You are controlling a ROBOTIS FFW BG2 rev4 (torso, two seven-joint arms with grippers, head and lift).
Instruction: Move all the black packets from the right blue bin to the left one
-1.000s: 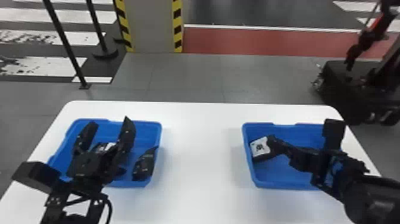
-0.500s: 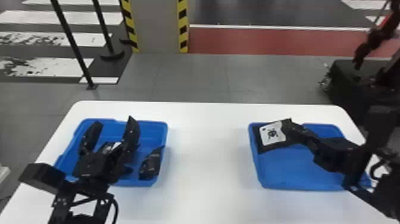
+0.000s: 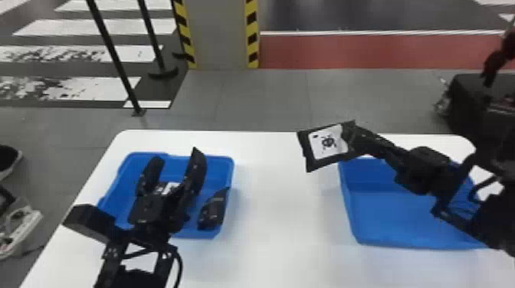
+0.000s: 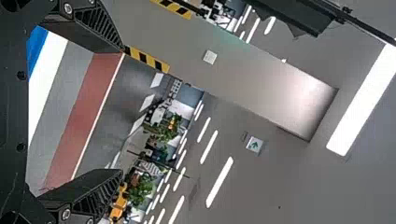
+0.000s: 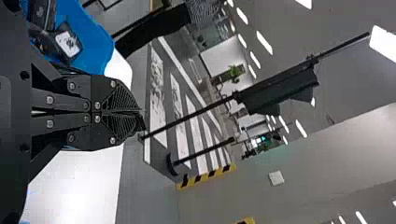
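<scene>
Slants the right arm (image 3: 494,216) toward far left, with jaws closed on a black packet (image 3: 325,143) by the right bin's (image 3: 387,222) far-left corner. Holds the left arm (image 3: 130,277) over the left bin (image 3: 231,168), with empty jaws spread wide.

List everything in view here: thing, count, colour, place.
Table: one, white, front
Left bin: one, blue, on table
Right bin: one, blue, on table
Black packets: at least three, black, one held by the right bin's far-left corner, others in left bin
Column: one, grey with yellow-black edges, behind
Posts: at least two, black, back left
Ceiling lights: several, white, overhead
Left gripper: one, black, over left bin, open
Right gripper: one, black, shut on a packet
</scene>
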